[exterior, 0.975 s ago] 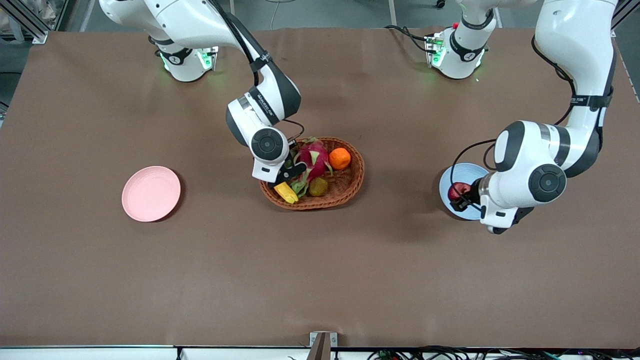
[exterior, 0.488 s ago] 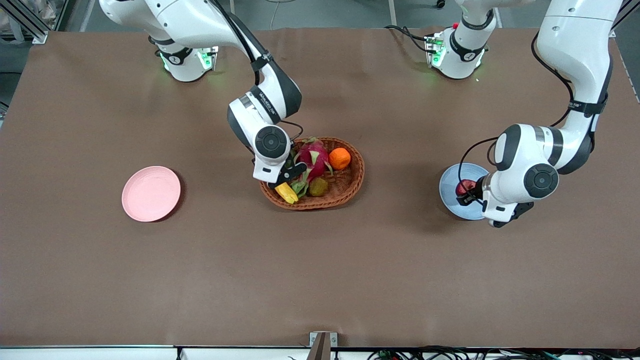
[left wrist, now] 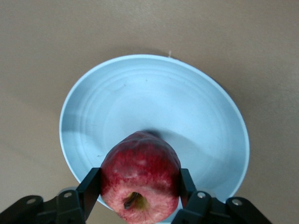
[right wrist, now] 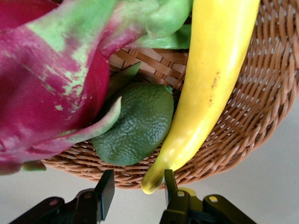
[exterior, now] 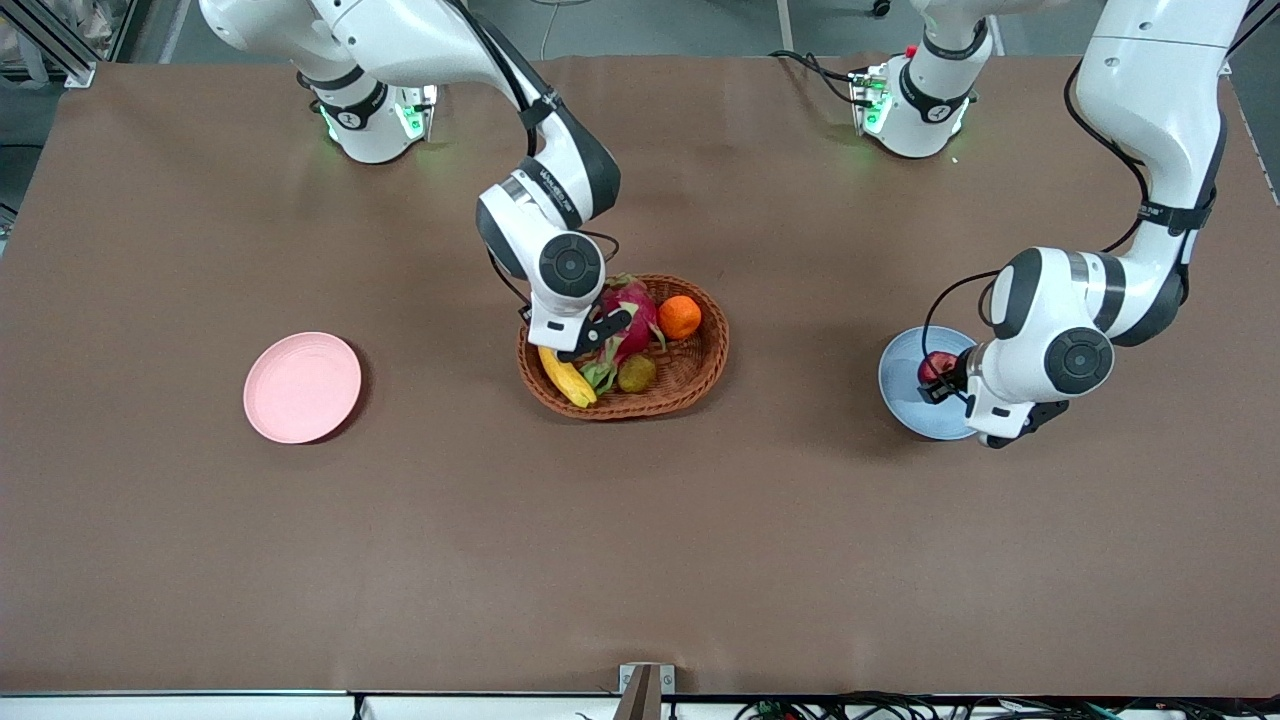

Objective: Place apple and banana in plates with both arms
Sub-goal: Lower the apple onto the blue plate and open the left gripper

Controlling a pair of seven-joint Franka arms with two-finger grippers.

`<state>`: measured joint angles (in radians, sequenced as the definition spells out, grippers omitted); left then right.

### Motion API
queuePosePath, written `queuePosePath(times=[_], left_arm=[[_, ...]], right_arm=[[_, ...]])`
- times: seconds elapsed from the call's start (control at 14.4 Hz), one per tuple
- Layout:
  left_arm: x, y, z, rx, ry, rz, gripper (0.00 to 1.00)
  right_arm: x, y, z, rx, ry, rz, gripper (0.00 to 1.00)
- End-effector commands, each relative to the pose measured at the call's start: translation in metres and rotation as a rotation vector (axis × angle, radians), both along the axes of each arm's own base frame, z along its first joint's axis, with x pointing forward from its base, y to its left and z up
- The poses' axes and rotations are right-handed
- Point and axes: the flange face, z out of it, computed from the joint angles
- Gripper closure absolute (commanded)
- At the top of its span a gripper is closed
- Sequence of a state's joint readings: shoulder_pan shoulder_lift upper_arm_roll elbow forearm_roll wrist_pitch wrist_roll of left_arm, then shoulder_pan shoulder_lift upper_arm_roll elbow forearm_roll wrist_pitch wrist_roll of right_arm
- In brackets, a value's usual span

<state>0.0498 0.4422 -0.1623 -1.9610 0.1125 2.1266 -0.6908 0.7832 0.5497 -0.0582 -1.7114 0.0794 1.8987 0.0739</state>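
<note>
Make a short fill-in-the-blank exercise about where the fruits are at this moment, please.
1. The left gripper holds the apple over the ____ plate.
2. The banana lies in the ____.
3. The pink plate holds ____ fruit.
4. The right gripper has its jaws around the banana's ____.

Missing words: blue; basket; no; tip

Apple (left wrist: 140, 175) between left gripper (left wrist: 140, 193) fingers: glossy, speckled skin. Blue plate (left wrist: 187, 107) under it: smooth, matt. Basket (right wrist: 233, 135) by right gripper (right wrist: 135, 189): rough woven wicker. Banana (right wrist: 210, 79): smooth, waxy. Green fruit (right wrist: 135, 123): pebbled.

Two plates (exterior: 301, 388) (exterior: 905, 400); one apple (exterior: 934, 366), banana (exterior: 564, 374), basket (exterior: 700, 375), orange (exterior: 679, 317), dragon fruit (exterior: 630, 310); one green fruit (exterior: 636, 373), probably lime.
</note>
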Motion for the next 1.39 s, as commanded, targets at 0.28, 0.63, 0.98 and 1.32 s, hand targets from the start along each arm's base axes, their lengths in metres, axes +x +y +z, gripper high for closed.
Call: queuePosePath(times=[0.28, 0.63, 0.98, 1.32], left_arm=[[0.002, -0.001, 0.040, 0.011, -0.062, -0.019, 0.00], [0.014, -0.019, 0.132, 0.009, -0.164, -0.040, 0.00], [0.027, -0.025, 0.262, 0.004, -0.251, -0.146, 0.00], [0.014, -0.027, 0.354, -0.014, -0.184, -0.306, 0.00]], right_arm=[[-0.002, 0.005, 0.001, -0.077, -0.076, 0.098, 0.49], [-0.003, 0.011, -0.006, -0.080, -0.076, 0.107, 0.51], [-0.003, 0.010, -0.008, -0.092, -0.081, 0.121, 0.63], [0.000, 0.008, -0.007, -0.107, -0.096, 0.130, 0.97]])
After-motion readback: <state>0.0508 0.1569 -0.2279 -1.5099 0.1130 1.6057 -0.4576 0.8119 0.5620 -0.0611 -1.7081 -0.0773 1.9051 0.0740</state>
